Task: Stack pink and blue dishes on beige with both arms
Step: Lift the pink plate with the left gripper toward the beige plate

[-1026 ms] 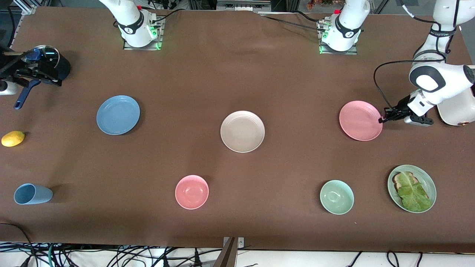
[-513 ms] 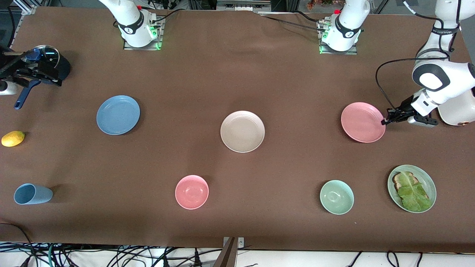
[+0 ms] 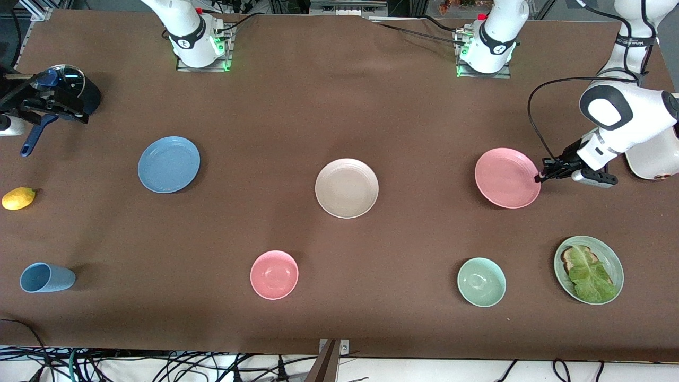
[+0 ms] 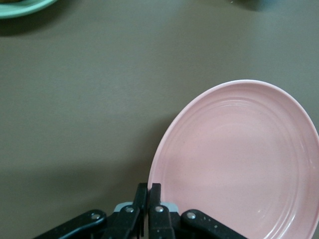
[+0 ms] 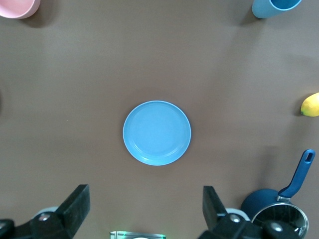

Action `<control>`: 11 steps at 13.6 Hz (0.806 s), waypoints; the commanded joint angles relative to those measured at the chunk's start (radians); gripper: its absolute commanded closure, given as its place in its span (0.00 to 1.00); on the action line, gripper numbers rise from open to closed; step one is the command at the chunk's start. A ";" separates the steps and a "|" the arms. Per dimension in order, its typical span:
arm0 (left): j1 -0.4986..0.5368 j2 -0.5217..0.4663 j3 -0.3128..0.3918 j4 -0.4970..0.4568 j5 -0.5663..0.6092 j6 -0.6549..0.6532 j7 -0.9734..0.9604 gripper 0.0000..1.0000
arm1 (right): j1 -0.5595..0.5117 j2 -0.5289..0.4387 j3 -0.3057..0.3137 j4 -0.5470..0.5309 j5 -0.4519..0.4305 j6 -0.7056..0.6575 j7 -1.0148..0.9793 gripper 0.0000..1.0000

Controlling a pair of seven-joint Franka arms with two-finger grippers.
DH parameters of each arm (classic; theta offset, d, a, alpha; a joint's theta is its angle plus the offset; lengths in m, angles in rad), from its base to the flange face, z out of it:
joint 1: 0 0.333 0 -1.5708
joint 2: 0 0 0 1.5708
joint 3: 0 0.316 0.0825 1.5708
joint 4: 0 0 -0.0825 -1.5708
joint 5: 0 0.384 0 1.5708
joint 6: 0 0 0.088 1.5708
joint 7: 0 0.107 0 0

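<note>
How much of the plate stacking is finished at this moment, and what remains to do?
Nothing is stacked yet: the beige plate lies bare at mid-table. In hand: the left gripper is shut on the rim of the pink plate, carrying it above the table at the left arm's end. Left: set it on beige, then the blue plate, untouched on the table, with the right gripper open high above it.

Pale pink matte plate (image 3: 507, 178): carried from its earlier spot toward the table's middle, its shadow now showing beneath it.
Left gripper (image 3: 542, 175): has travelled with the plate, fingers clamped on its rim.
</note>
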 commanded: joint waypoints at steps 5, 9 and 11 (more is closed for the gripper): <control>0.011 -0.070 -0.134 -0.008 0.170 -0.026 -0.277 1.00 | -0.001 -0.007 0.005 0.013 -0.002 -0.018 -0.005 0.00; 0.012 -0.086 -0.218 -0.008 0.299 -0.026 -0.489 1.00 | -0.001 -0.007 0.007 0.013 -0.002 -0.018 -0.004 0.00; 0.019 -0.089 -0.269 -0.006 0.300 -0.026 -0.546 1.00 | -0.001 -0.007 0.007 0.013 -0.002 -0.018 -0.004 0.00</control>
